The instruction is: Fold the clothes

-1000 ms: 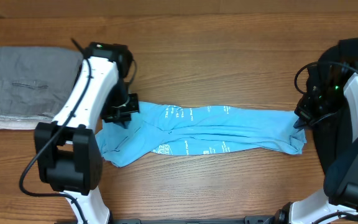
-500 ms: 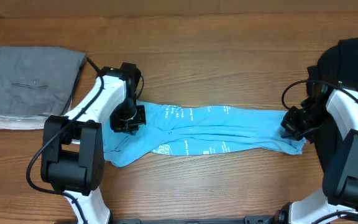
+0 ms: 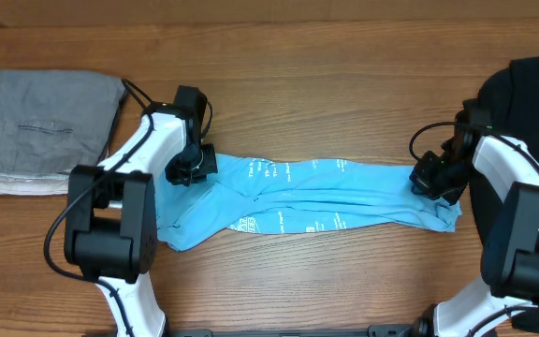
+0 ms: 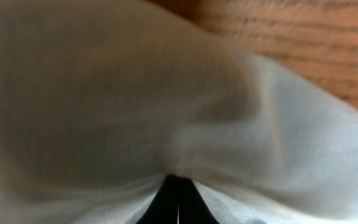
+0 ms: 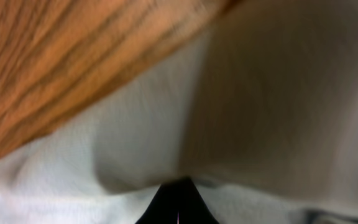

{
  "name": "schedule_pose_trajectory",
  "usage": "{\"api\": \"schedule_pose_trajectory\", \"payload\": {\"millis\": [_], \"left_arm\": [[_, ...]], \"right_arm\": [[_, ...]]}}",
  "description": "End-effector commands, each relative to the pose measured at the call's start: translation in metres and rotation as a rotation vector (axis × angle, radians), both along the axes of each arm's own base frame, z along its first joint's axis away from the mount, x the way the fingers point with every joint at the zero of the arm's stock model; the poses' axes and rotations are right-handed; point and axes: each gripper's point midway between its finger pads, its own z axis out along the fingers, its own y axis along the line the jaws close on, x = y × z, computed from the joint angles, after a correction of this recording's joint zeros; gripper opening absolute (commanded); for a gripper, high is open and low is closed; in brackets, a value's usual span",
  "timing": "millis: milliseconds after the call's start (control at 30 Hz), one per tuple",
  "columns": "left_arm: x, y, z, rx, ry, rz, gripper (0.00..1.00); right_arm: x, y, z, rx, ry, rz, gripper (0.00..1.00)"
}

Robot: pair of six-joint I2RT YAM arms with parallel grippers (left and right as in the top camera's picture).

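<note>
The light blue T-shirt [image 3: 326, 201] lies as a long folded strip across the middle of the table, with white lettering showing. My left gripper [image 3: 195, 168] is down on its left end and shut, and in the left wrist view cloth [image 4: 166, 93] puckers into the closed black fingertips [image 4: 185, 199]. At the right end my right gripper [image 3: 430, 178] is also shut. The right wrist view shows fabric [image 5: 135, 143] pinched at its fingertips [image 5: 188, 208], with bare wood beyond.
A folded grey garment [image 3: 40, 131] lies at the back left on the wooden table [image 3: 326, 84]. A black garment [image 3: 536, 84] sits at the far right edge. Both arm bases stand at the near edge.
The left gripper came in over the shirt's left end and the right gripper shifted left onto the right end. The shirt has stayed in place.
</note>
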Motion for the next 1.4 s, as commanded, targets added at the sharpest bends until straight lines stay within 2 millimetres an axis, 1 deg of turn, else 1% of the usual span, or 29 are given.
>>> {"api": "schedule_pose_trajectory", "payload": {"millis": [0, 67, 133, 233, 267, 300, 400, 500, 600, 667, 733, 833, 867, 900, 967, 1000, 1033, 1067, 1133, 1167, 1233, 1300, 1367], "left_arm": [[0.001, 0.014, -0.028, 0.048, 0.028, 0.012, 0.04], [0.006, 0.02, -0.035, 0.055, 0.021, 0.028, 0.04], [0.01, 0.034, -0.04, 0.079, 0.011, 0.053, 0.04], [0.019, 0.059, -0.043, 0.119, -0.016, 0.103, 0.04], [0.025, 0.071, -0.043, 0.121, -0.039, 0.126, 0.04], [0.028, 0.074, -0.042, 0.115, -0.049, 0.132, 0.04], [0.044, 0.082, -0.042, 0.042, -0.113, 0.16, 0.04], [0.06, 0.084, -0.039, -0.033, -0.174, 0.146, 0.04], [0.075, 0.084, -0.028, -0.059, -0.213, 0.12, 0.04], [0.088, 0.08, -0.014, -0.076, -0.243, 0.085, 0.04], [0.105, 0.079, 0.011, -0.084, -0.279, 0.073, 0.05], [0.129, 0.073, 0.06, -0.125, -0.336, 0.064, 0.04], [0.135, 0.069, 0.079, -0.15, -0.357, 0.059, 0.04], [0.141, 0.063, 0.105, -0.188, -0.379, 0.051, 0.04], [0.141, 0.055, 0.127, -0.23, -0.383, 0.047, 0.04], [0.139, 0.05, 0.137, -0.254, -0.373, 0.05, 0.04], [0.134, 0.044, 0.143, -0.275, -0.353, 0.054, 0.04], [0.128, 0.039, 0.145, -0.285, -0.331, 0.057, 0.04], [0.115, 0.027, 0.141, -0.293, -0.267, 0.06, 0.04], [0.109, 0.02, 0.136, -0.294, -0.24, 0.05, 0.04], [0.099, 0.003, 0.122, -0.297, -0.194, 0.019, 0.04], [0.09, -0.014, 0.107, -0.295, -0.159, -0.015, 0.04], [0.081, -0.033, 0.087, -0.285, -0.133, -0.062, 0.04]], "right_arm": [[0.002, 0.002, -0.013, -0.013, 0.011, 0.005, 0.04], [0.006, 0.002, -0.019, -0.022, 0.008, 0.002, 0.04], [0.013, 0.004, -0.027, -0.023, -0.009, 0.011, 0.04], [0.026, 0.009, -0.035, -0.027, -0.049, 0.03, 0.04], [0.034, 0.012, -0.036, -0.029, -0.08, 0.041, 0.04], [0.039, 0.014, -0.036, -0.031, -0.099, 0.048, 0.04], [0.06, 0.022, -0.034, -0.041, -0.186, 0.078, 0.04], [0.079, 0.032, -0.029, -0.049, -0.267, 0.106, 0.17], [0.092, 0.038, -0.023, -0.045, -0.314, 0.124, 0.27], [0.1, 0.041, -0.013, -0.024, -0.338, 0.13, 0.3], [0.111, 0.045, 0.004, 0.001, -0.369, 0.134, 0.33], [0.126, 0.045, 0.039, -0.008, -0.426, 0.168, 0.39], [0.129, 0.045, 0.052, -0.015, -0.44, 0.187, 0.41], [0.13, 0.045, 0.07, -0.02, -0.451, 0.21, 0.41], [0.127, 0.045, 0.086, -0.021, -0.444, 0.23, 0.41], [0.122, 0.047, 0.094, -0.017, -0.429, 0.237, 0.41], [0.116, 0.049, 0.097, -0.01, -0.403, 0.24, 0.38], [0.11, 0.052, 0.098, -0.001, -0.38, 0.243, 0.3], [0.095, 0.058, 0.093, 0.031, -0.319, 0.249, 0.14], [0.09, 0.061, 0.089, 0.047, -0.296, 0.252, 0.09], [0.078, 0.068, 0.079, 0.073, -0.257, 0.261, 0.06], [0.07, 0.073, 0.068, 0.078, -0.232, 0.272, 0.06], [0.062, 0.077, 0.057, 0.079, -0.211, 0.282, 0.06]]}}
